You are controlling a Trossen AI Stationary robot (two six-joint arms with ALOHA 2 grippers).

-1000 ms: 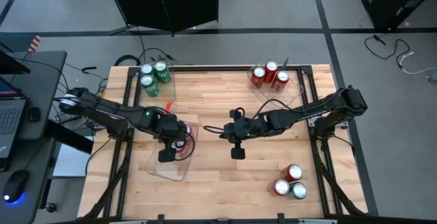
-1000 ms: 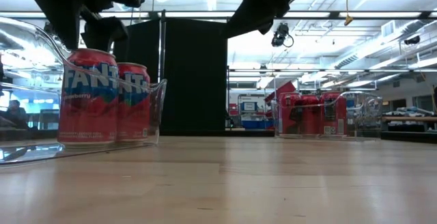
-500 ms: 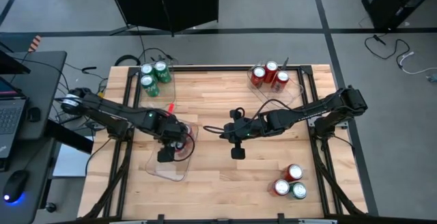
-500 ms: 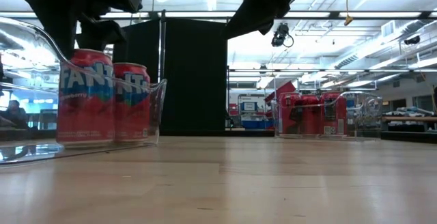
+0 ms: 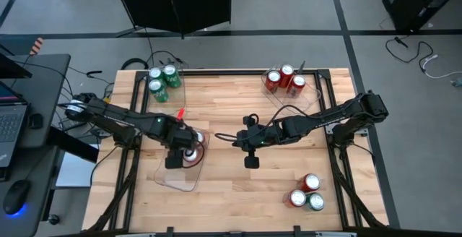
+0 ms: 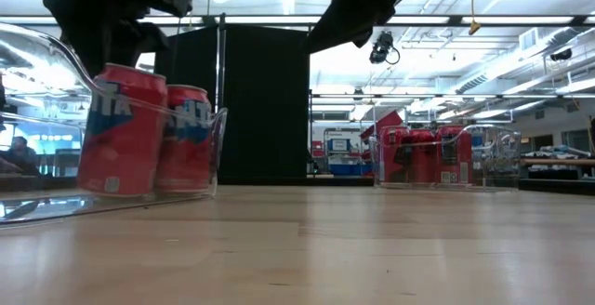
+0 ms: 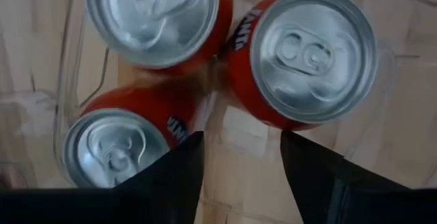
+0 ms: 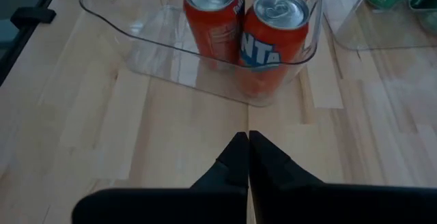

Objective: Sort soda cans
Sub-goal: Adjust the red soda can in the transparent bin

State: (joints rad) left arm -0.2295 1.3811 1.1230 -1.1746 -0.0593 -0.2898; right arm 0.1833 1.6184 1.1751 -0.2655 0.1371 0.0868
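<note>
Three red cans (image 7: 300, 53), lettered what looks like "Fanta", stand in a clear tray (image 5: 177, 175) right beneath the left gripper (image 7: 239, 162), its fingers apart, the right gripper (image 8: 247, 157) pinched shut mid-table.

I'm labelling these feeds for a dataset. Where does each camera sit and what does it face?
High: overhead, straight down; both arms, table.
Low: tabletop height, facing the room; arms overhead.
Left wrist: above three red cans in a tray; fingers apart.
Right wrist: faces the same tray; right end effector shut.
</note>
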